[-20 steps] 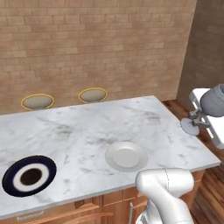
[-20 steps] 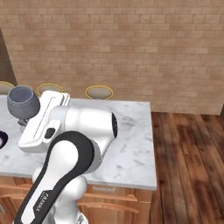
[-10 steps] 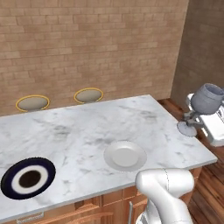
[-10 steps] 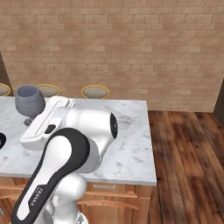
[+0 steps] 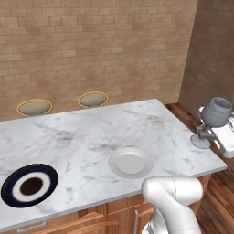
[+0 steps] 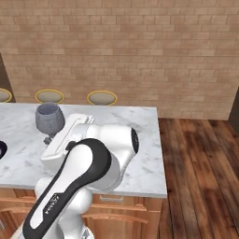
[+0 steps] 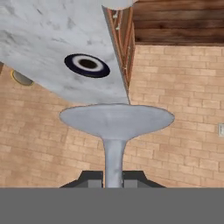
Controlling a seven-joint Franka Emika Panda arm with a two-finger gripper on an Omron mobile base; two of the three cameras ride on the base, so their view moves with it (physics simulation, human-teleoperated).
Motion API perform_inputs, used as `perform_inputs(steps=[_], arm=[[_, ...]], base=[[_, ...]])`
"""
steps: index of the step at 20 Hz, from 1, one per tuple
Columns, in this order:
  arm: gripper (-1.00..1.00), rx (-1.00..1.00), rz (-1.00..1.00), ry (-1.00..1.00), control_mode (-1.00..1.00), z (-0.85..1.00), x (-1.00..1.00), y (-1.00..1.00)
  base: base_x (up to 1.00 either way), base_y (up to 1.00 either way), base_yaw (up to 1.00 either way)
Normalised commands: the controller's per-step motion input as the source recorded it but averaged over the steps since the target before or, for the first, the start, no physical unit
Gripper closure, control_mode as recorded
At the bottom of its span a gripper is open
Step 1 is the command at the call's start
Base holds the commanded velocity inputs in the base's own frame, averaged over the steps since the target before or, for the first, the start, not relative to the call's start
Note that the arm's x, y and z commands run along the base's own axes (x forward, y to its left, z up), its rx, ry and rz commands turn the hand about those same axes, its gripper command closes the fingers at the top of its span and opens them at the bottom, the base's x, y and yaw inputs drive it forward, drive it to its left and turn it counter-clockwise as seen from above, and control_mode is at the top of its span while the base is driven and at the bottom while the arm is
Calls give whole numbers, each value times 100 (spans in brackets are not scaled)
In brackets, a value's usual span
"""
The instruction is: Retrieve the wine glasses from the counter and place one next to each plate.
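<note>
Item: gripper [image 7: 113, 183]. Fingers [image 7: 89, 180] closed narrowly on the stem of the wine glass [image 5: 215, 119], just above its round foot. Glass carried upright, bowl up, presumably so it can be set straight down on its foot.

Item: wine glass, position. In the air, well above the level of the table top; whether it overhangs the top or sits just off it cannot be told.

Item: white plate [image 5: 130, 162]. On the table near the front edge, nearest plate to the glass; bare marble lies between them, so the likely set-down spot beside it looks unobstructed.

Item: navy plate [image 5: 29, 185]. White ring, dark centre; at the front left of the table, well apart from the white plate. No glass stands beside either plate.

Item: at least three round stools [image 5: 93, 99]. Beyond the far edge of the table, against the brick wall [image 5: 91, 41]; clear of the working area.
</note>
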Motion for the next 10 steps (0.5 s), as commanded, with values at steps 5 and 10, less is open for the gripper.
perform_inputs(steps=[5,10], arm=[[100,-10,0,-8,-100,-57,26,-18],[100,-8,0,0,-100,-47,32,-16]], base=[[0,0,0],[0,0,0]])
